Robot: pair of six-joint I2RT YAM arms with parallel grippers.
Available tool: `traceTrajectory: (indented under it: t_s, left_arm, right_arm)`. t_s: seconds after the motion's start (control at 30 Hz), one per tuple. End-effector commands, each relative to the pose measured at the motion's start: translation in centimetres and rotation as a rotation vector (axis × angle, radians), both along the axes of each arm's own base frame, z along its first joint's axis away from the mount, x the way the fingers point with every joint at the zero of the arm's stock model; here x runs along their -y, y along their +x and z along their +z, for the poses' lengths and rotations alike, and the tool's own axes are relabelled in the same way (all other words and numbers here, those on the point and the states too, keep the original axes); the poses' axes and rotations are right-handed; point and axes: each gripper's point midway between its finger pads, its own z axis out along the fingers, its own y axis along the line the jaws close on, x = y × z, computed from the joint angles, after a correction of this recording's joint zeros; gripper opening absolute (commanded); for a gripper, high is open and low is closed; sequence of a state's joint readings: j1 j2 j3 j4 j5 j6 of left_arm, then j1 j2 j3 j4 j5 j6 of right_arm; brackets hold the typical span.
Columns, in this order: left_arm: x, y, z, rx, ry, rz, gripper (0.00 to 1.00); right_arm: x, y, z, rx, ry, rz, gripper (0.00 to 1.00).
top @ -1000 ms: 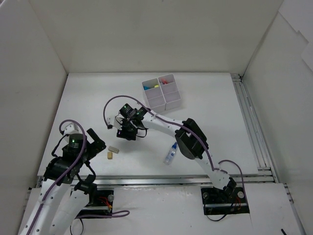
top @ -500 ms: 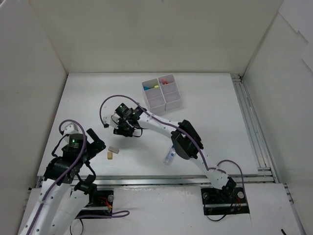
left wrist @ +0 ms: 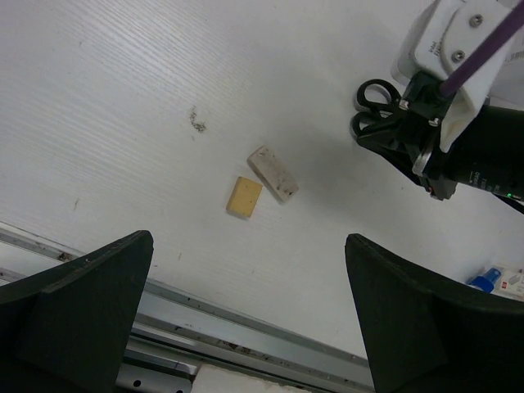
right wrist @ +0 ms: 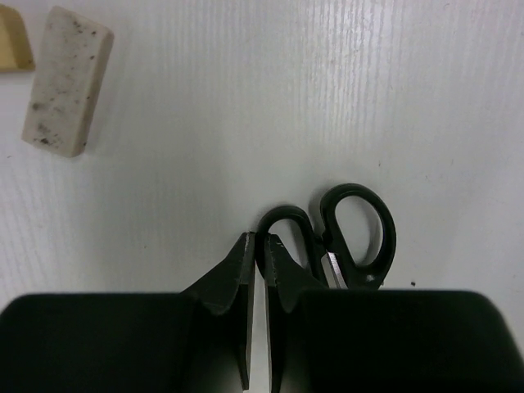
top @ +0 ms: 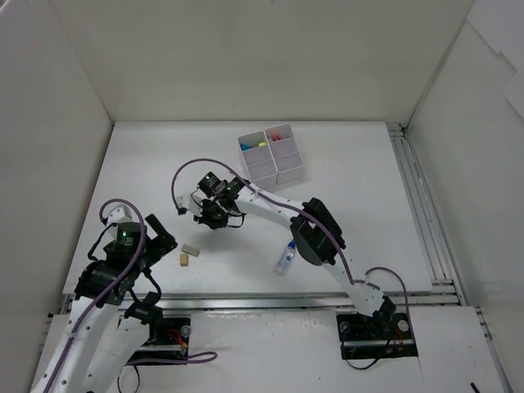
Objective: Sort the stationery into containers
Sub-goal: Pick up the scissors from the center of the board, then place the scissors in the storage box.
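Note:
Black-handled scissors (right wrist: 358,190) lie on the white table, and my right gripper (right wrist: 255,237) is shut on the rim of their left handle loop. In the top view that gripper (top: 201,216) reaches down left of centre and covers the scissors. From the left wrist view the scissors (left wrist: 368,129) show under the right arm's wrist. A white eraser (top: 190,249) and a beige eraser (top: 184,259) lie side by side between the arms. My left gripper (left wrist: 248,237) hangs open above the table's near edge, holding nothing. The containers (top: 282,173) stand at the back, with coloured items in the rear compartments.
A blue-capped bottle (top: 285,259) lies on the table by the right arm's elbow. A metal rail (left wrist: 246,327) runs along the near table edge below the left gripper. White walls enclose the table on three sides, and another rail (top: 417,205) lines the right side.
My right gripper has closed from partly open to shut at the scissors' handle, after shifting slightly left and settling. The left arm has not moved.

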State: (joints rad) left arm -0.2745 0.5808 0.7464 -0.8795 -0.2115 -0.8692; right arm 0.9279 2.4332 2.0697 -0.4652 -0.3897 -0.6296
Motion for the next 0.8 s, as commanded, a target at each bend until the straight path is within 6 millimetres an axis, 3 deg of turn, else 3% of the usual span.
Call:
traceTrajectory:
  t_s: [0.0,0.03,0.07,0.1,0.13,0.17,0.2,0.27,0.3,0.37,0.53,0.57,0.63,0.67,0.7,0.77]
  left_arm:
    - [-0.3,0.7,1.8,0.050,0.005,0.017,1.00]
    - [-0.3,0.6,1.9,0.055,0.002,0.020,1.00]
    - [-0.4,0.6,1.9,0.057,0.003,0.023,1.00]
    - [-0.4,0.6,1.9,0.058,0.002,0.023,0.99]
    - [-0.4,0.6,2.1,0.069,0.000,0.024,0.99]
    - [-0.4,0.6,2.0,0.069,0.002,0.023,0.99]
    - [-0.4,0.7,2.1,0.073,0.001,0.024,1.00]
    - [-0.4,0.8,2.2,0.078,0.001,0.026,0.99]
    - [-0.4,0.9,2.2,0.079,0.002,0.025,0.99]
    - [-0.3,1.2,2.1,0.079,0.002,0.025,1.00]
    - [0.1,2.3,2.4,0.087,0.005,0.003,0.99]
    - [0.2,2.4,2.4,0.089,0.006,0.000,0.99]
    - [0.4,3.0,2.6,0.095,0.010,-0.012,0.99]
    - [0.4,3.1,2.9,0.098,0.011,-0.016,0.99]
    - [0.5,3.3,2.9,0.094,0.015,-0.018,1.00]
    - [0.4,3.7,3.3,0.107,0.021,-0.018,0.99]
  right_arm:
    - [-1.6,0.5,11.3,0.116,0.245,-0.002,0.00]
    - [-1.9,0.9,11.6,0.153,0.293,-0.017,0.00]
    - [-1.8,1.5,15.1,0.203,0.369,-0.069,0.00]
    - [-1.0,1.4,14.1,0.201,0.373,-0.109,0.00]
    - [-1.8,2.7,17.3,0.258,0.514,-0.168,0.00]
    - [-1.5,3.3,18.9,0.297,0.567,-0.207,0.00]
    - [-0.4,3.4,20.3,0.317,0.610,-0.247,0.00]
    - [0.7,4.7,24.8,0.381,0.737,-0.338,0.00]
    - [1.5,5.4,25.0,0.386,0.757,-0.385,0.00]
    - [3.2,7.7,28.0,0.453,0.836,-0.476,0.00]
    - [7.3,13.1,32.2,0.494,1.048,-0.707,0.00]
    - [7.8,14.3,31.9,0.482,1.070,-0.742,0.00]
    - [9.2,16.3,33.3,0.479,1.155,-0.800,0.00]
    - [9.4,17.2,32.4,0.481,1.157,-0.828,0.00]
    - [10.0,18.1,33.3,0.479,1.198,-0.847,0.00]
    - [9.9,19.0,32.4,0.462,1.215,-0.858,0.00]
